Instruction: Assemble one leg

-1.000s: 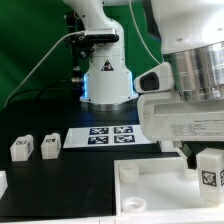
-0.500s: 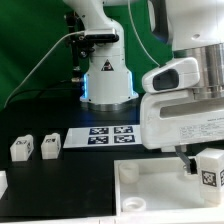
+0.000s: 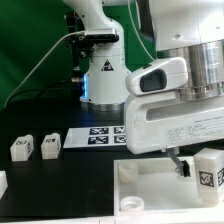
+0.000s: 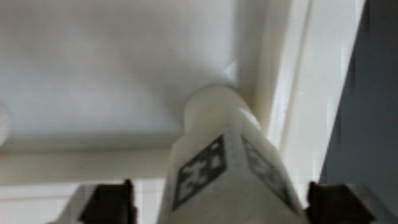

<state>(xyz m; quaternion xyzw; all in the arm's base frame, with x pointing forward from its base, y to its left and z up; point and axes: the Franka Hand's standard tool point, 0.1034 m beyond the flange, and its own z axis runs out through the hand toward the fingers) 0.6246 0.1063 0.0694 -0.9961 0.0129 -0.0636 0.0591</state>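
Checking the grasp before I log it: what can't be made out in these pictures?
- Wrist view: the hand is cut by the picture edge, so only finger stubs show. The leg hides where its far end meets the panel, and its tag is blurred.
- Exterior view: the leg is cut by the right edge, and the arm hides all but one finger.
- Exterior view: the arm covers part of the marker board.

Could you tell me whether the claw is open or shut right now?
Open: the wrist view shows the leg between the fingers of the claw, gaps on both sides.
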